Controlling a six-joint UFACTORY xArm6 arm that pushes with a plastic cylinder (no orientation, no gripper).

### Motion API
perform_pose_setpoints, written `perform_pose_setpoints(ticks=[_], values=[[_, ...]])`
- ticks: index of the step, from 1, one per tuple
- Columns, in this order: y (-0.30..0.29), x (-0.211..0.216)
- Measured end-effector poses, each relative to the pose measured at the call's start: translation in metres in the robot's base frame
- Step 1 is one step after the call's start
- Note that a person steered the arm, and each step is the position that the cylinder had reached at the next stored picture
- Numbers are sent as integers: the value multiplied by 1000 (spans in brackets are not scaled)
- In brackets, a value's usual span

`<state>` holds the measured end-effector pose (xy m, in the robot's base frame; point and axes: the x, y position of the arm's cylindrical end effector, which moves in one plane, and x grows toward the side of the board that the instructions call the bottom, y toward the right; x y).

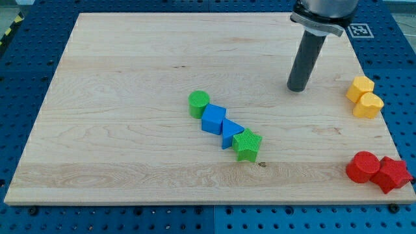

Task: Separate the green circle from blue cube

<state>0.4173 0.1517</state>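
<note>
Green circle (199,103) against blue cube (213,119); my tip (298,88) well apart, no pincer visible.

A straight dark grey cylindrical rod, smooth and matte; above my tip (298,89) it widens into a lighter grey flanged collar; a darker round housing tops that.

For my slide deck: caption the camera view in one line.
My tip stands far up-right of a diagonal chain: green circle touching blue cube, blue triangle, green star.
</note>
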Motion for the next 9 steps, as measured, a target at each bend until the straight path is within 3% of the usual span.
perform_pose_setpoints(ticks=[2, 4, 9], values=[[-36, 1], [-77, 40], [-202, 52]])
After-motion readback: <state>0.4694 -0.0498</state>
